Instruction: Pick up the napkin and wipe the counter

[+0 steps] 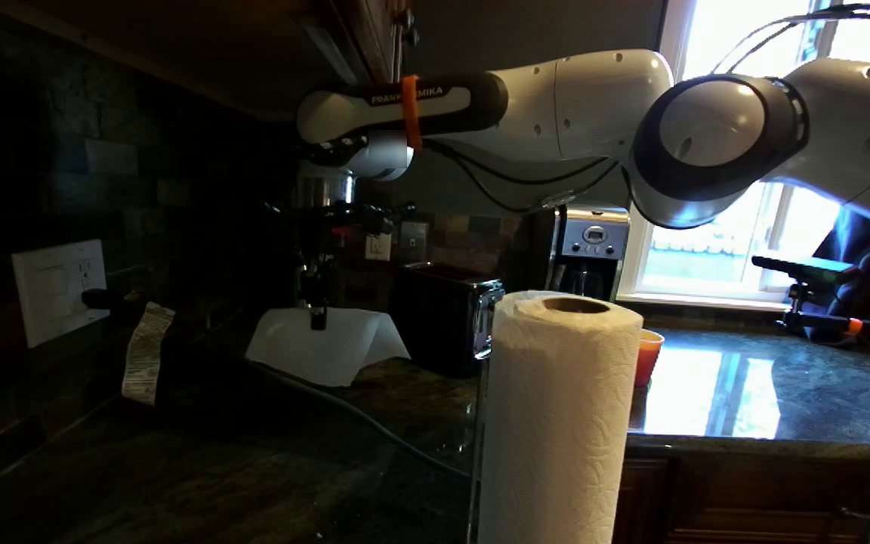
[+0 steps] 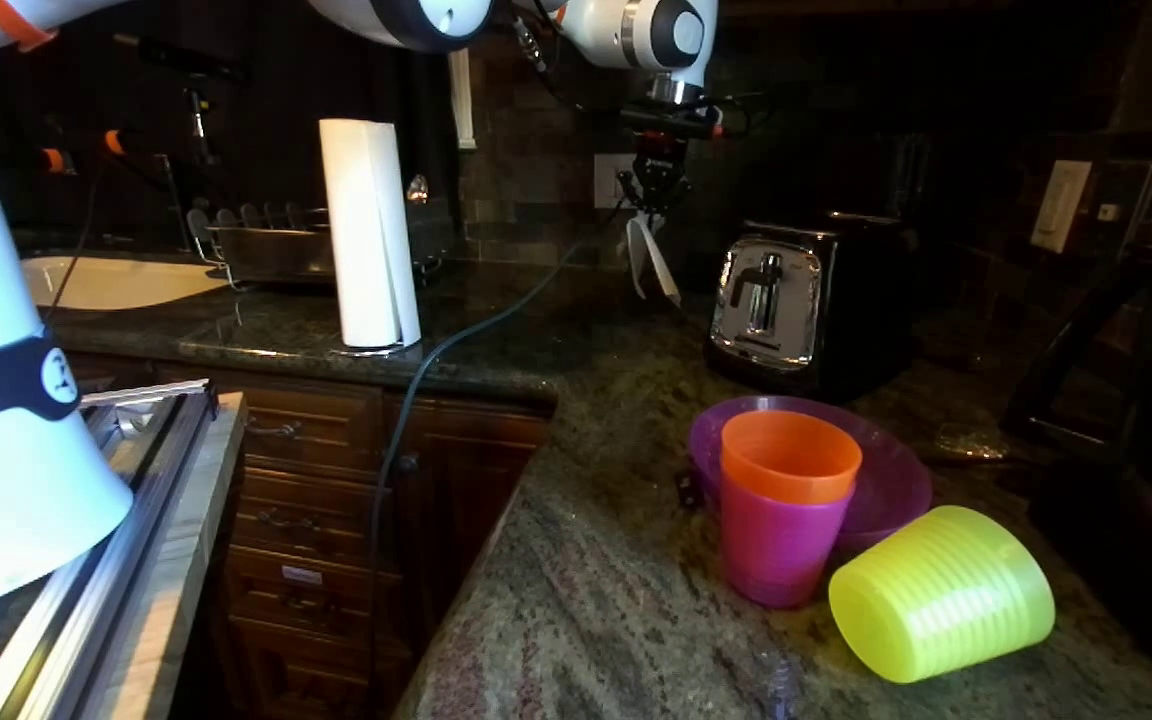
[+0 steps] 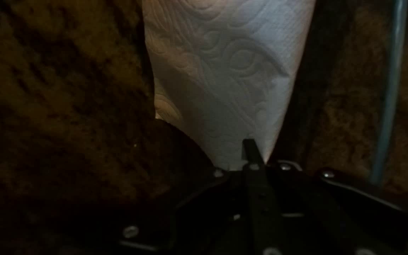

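One napkin (image 3: 232,81) hangs fr. gripper (image 2: 652,208), poss. touching counter (image 2: 616,470).

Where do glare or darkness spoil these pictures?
In an exterior view, window blown out, its glare on the counter; in an exterior view, robot base washed out, toaster half in shadow; wrist view dim, gripper almost a silhouette, though embossing on the napkin shows.
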`<state>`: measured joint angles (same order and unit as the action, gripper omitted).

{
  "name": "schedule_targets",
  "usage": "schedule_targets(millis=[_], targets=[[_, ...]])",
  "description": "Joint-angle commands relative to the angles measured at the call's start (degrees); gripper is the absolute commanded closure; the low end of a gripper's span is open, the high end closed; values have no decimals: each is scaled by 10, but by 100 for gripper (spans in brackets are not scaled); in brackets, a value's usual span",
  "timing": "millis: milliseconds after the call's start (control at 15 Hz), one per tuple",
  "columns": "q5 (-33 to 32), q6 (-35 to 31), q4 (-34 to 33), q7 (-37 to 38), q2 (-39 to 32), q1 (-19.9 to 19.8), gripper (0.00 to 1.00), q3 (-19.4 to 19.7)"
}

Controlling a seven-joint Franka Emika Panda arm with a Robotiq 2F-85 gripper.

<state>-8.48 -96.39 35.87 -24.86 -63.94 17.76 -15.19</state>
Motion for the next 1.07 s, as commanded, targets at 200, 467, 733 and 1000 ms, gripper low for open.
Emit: schedule_targets(millis=[200, 467, 733, 1000], targets=[[-2, -170, 112, 152, 31, -22, 100, 22], [-38, -315, 216, 206, 70, -22, 100, 63], [-77, -379, 301, 255, 110, -17, 100, 113], [-86, -383, 316, 218, 107, -22, 100, 122]])
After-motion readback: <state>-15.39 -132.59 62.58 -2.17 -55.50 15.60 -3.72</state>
